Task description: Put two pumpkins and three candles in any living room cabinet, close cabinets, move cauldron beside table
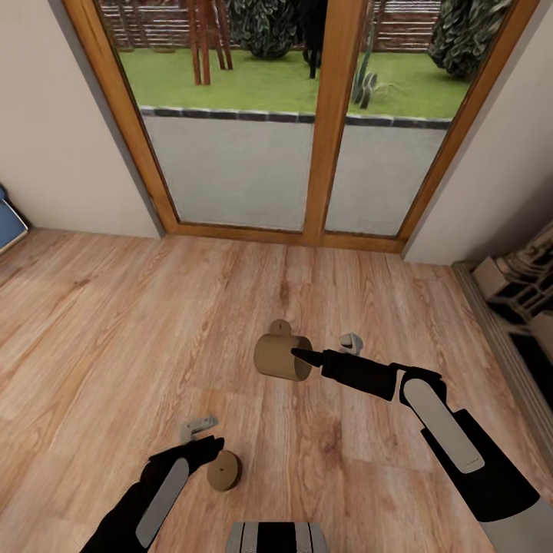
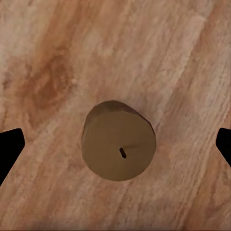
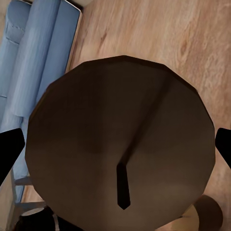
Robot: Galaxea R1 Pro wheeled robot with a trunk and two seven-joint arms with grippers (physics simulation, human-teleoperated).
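Right hand point(image 1: 301, 358) outstretched, clenched on a sideways candle point(image 1: 283, 356); left hand point(image 1: 206, 448) spread above another candle point(image 1: 224, 470).

Wooden floor point(image 1: 153, 322), glazed wood-framed doors point(image 1: 334, 123), blue sofa point(image 3: 33, 67).

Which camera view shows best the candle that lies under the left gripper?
The left wrist view: the candle sits whole on the floor, its wick end facing the camera. The head view shows it small beside the left gripper.

Blue sofa point(image 1: 9, 219) cut by edge
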